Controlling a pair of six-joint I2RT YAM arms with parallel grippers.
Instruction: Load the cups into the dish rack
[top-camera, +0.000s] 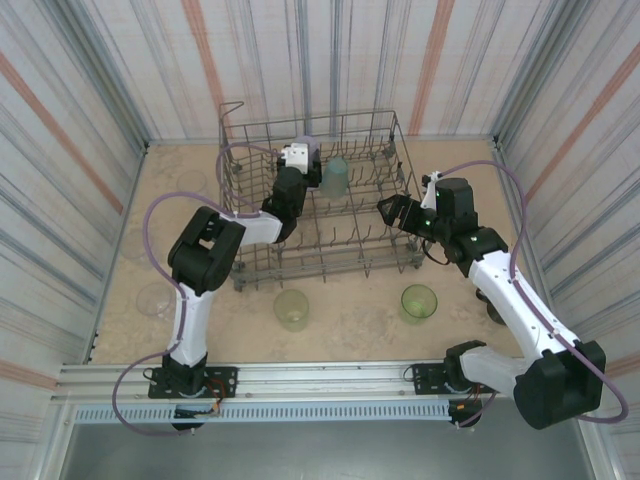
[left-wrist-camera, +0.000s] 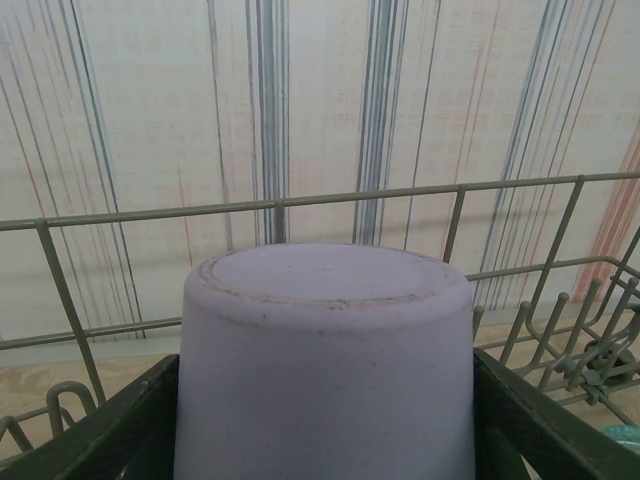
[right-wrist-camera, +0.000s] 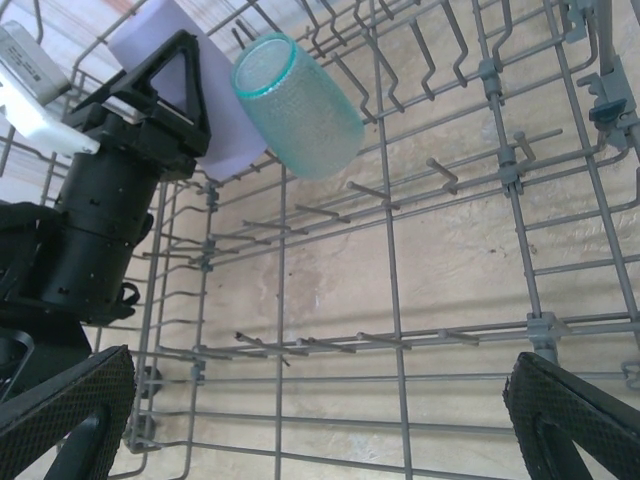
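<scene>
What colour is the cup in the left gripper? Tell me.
Pale lavender; the cup shows best in the left wrist view.

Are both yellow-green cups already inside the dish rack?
No, the left yellow-green cup and the right yellow-green cup both stand on the table, on the near side of the dish rack.
</scene>
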